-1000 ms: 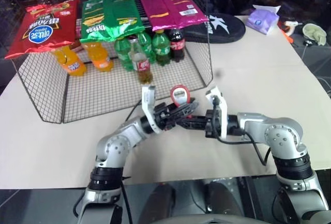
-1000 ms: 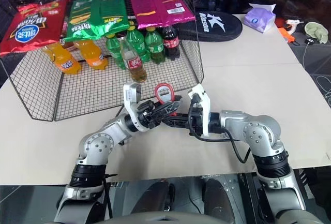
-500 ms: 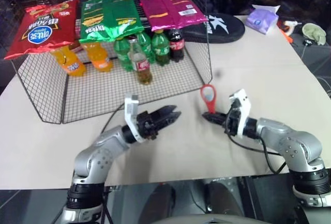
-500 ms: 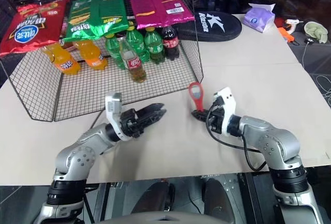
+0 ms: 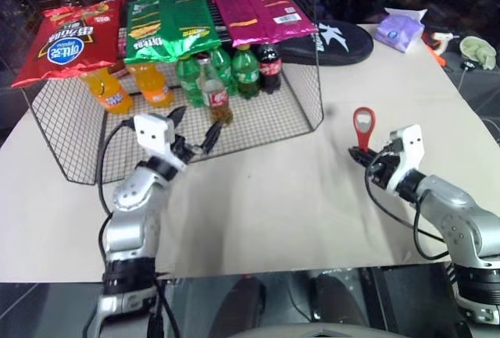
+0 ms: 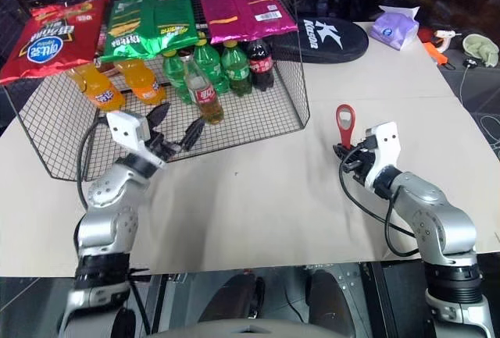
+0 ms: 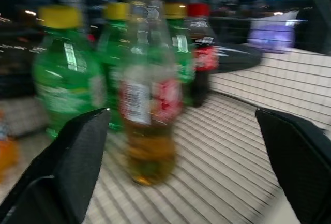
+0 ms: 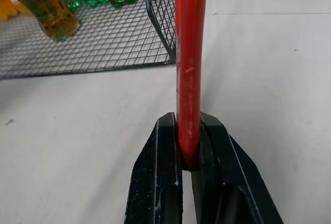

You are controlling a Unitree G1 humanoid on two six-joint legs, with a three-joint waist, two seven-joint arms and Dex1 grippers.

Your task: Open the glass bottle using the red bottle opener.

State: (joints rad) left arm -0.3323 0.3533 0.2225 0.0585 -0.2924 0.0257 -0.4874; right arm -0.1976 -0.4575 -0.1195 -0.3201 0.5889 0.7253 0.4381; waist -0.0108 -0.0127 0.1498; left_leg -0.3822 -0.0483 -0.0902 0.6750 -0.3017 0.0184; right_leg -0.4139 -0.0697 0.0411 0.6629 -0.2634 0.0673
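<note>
A smooth beige tabletop (image 5: 273,197) carries a black wire-mesh rack (image 5: 258,123). The glass bottle (image 5: 212,94), clear with a narrow neck, red label and amber liquid, is seen upright on the mesh floor, just in front of green plastic bottles (image 5: 244,69). The left gripper (image 5: 190,127) is held near it, jaws spread wide and empty. At right, the flat red bottle opener (image 5: 363,125) is clamped upright by its handle in the right gripper (image 8: 189,146), ring uppermost.
</note>
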